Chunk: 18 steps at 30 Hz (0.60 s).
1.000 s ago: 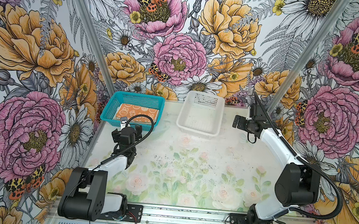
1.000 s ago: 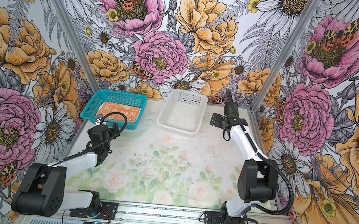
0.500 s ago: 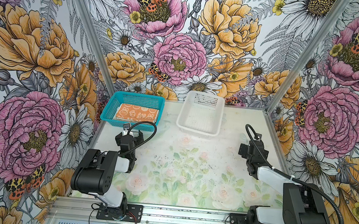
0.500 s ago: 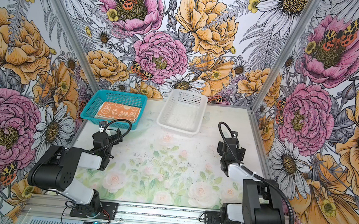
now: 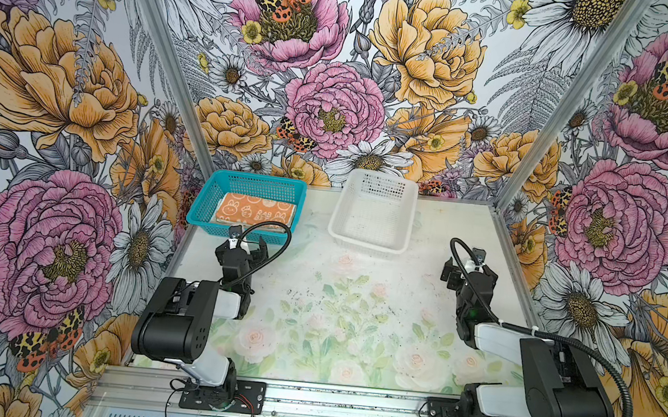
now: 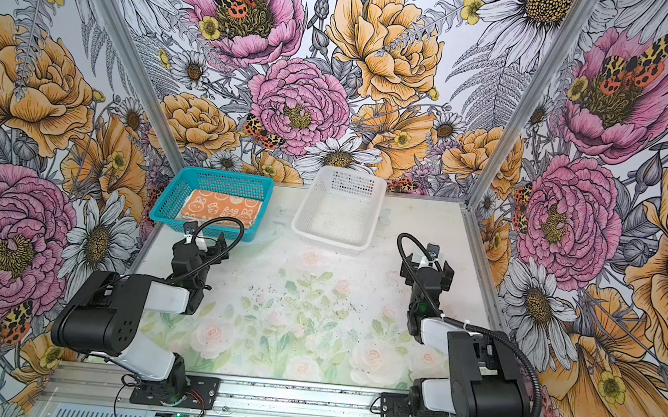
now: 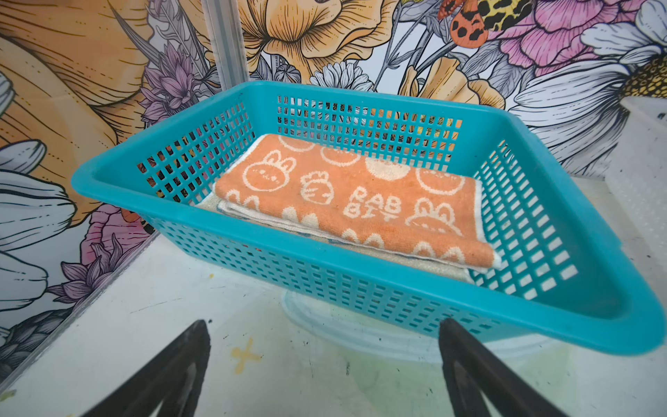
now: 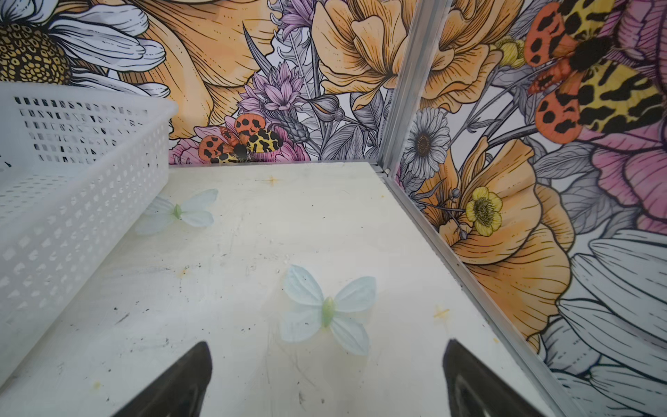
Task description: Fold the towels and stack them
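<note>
The towels lie folded in a stack inside the teal basket [image 5: 198, 213] at the back left. The orange towel [image 5: 254, 212] [image 6: 219, 207] [image 7: 346, 202] with white bunnies and "RABBIT" lettering is on top. Cream edges [image 7: 429, 269] of cloth beneath it show in the left wrist view. My left gripper [image 5: 246, 239] [image 6: 206, 241] [image 7: 325, 325] stands open and empty just in front of the teal basket, low over the table. At the right side my right gripper [image 5: 469, 268] [image 6: 427, 266] [image 8: 326, 344] is open over bare table, holding nothing.
An empty white mesh basket [image 5: 370, 244] [image 6: 376, 188] [image 8: 83, 187] stands at the back centre, to the right of the teal one. Floral walls and metal frame posts [image 5: 520, 160] close in the table on three sides. Both arms are folded low near the front rail [image 5: 347, 403].
The left arm has stayed in about the same spot, and the right arm has pulled back and folded down toward the front. The right gripper has come from high at the back right to low over the table. Both stayed open.
</note>
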### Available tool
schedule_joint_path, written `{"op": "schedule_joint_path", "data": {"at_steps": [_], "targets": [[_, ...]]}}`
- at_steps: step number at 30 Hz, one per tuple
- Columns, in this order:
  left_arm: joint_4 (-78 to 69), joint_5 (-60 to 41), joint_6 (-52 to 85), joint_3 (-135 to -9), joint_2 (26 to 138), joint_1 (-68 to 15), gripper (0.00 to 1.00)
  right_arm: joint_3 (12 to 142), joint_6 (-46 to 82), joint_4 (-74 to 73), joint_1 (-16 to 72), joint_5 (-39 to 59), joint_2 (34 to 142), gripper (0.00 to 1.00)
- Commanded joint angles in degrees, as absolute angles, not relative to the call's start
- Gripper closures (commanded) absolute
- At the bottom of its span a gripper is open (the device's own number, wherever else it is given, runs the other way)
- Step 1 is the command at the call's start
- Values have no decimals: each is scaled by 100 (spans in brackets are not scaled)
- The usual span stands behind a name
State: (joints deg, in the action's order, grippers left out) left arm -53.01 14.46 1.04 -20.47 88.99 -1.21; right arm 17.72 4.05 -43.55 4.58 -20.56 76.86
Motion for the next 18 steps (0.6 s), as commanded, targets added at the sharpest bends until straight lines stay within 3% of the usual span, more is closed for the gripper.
{"op": "schedule_joint_path", "data": {"at_steps": [1,7,15,18], "targets": [[-5502,1309,45,-2104,8892,-53,1,1797,493,-4496,404,-1894,7514,1],[-5503,1259,62,-2101,8886,-23,1,1268,261,-7277,352,-1873,9046,1],[-5498,1297,10,-2114,8885,-94,1,2130,652,-5162,149,-1809,8781,1],[-5536,1458,-79,-2090,8892,-217,1,2042,556,-5382,196,-1785,8785,1]]}}
